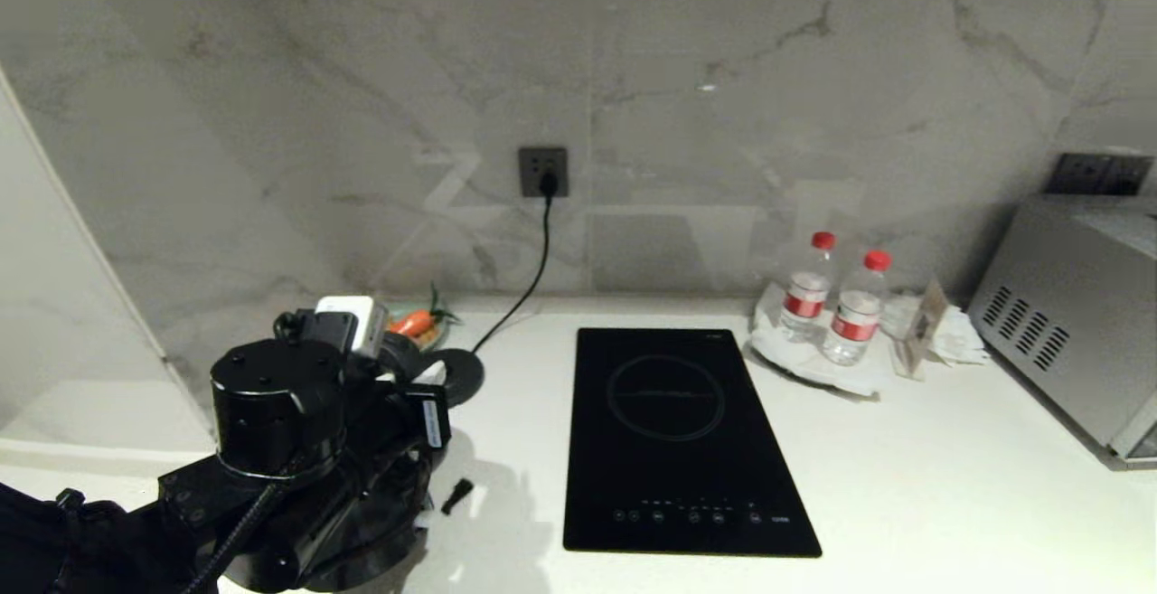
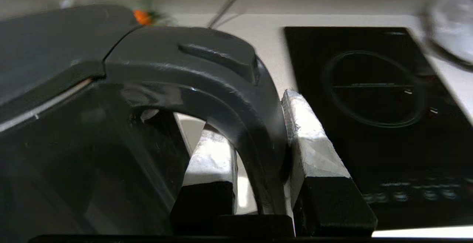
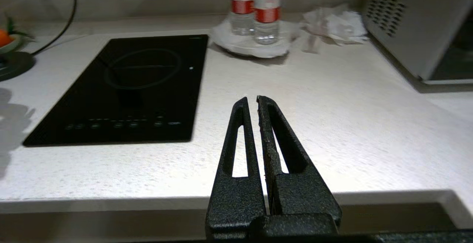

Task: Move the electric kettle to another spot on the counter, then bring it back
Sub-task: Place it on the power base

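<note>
Here my left end effector [image 2: 255, 154] was clamped on the loop handle of the electric kettle [image 2: 85, 132], held up in the air over the bench's [image 1: 949, 485] near left edge. My right end effector [image 3: 252, 102] hung pinched together. Farther back lay the hob [image 1: 682, 431].

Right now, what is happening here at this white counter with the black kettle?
The robot's left gripper is closed on the loop handle of the tall glossy black electric kettle, at the left end of the white speckled stone counter, beside the black glass induction hob. The flat round black base disc sits empty behind it, so the kettle is off its base. The right gripper is shut and idle, over the counter's front edge.
</note>
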